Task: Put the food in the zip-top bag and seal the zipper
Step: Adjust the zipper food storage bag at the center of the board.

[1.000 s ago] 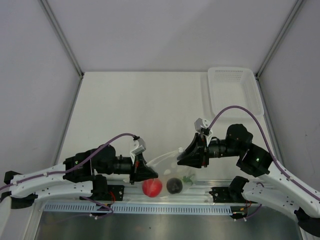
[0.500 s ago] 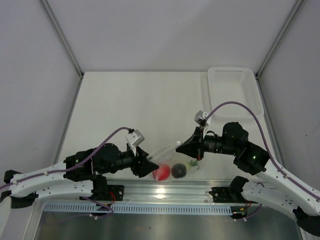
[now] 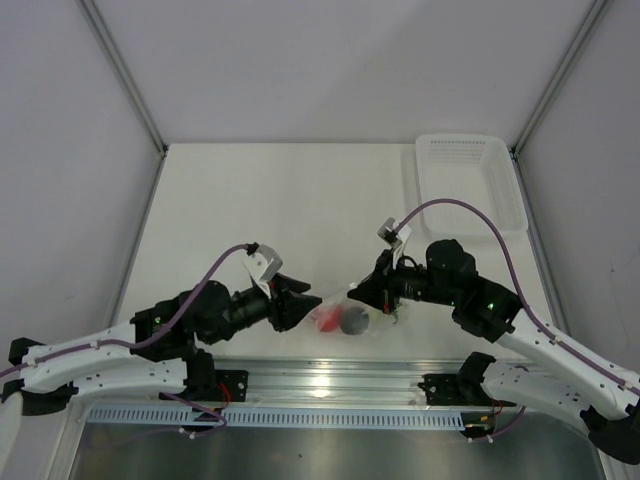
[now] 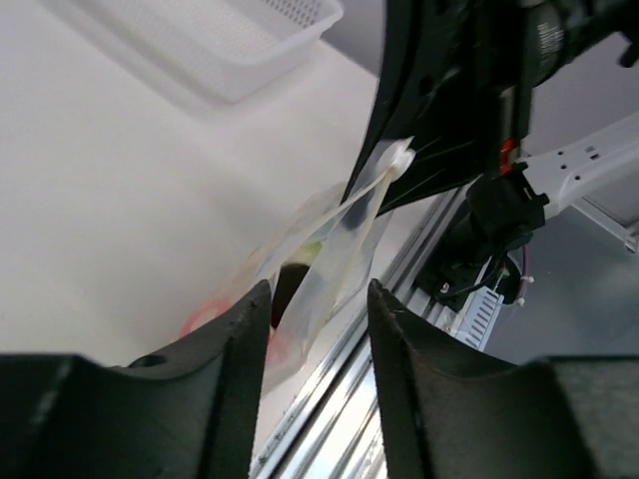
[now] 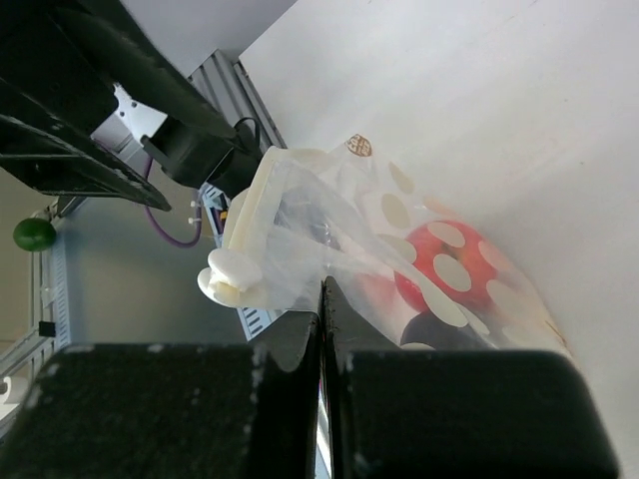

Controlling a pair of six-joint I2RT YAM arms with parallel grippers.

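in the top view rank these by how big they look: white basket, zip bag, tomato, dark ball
1. white basket
2. zip-top bag
3. tomato and dark ball: they look about alike, both blurred behind the bag's plastic, so not ranked.

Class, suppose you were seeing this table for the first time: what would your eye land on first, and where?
The red tomato and dark ball inside the clear zip-top bag stand out, near the table's front edge. The right gripper pinches the bag's edge; the left gripper is open beside it. A white basket sits far right.
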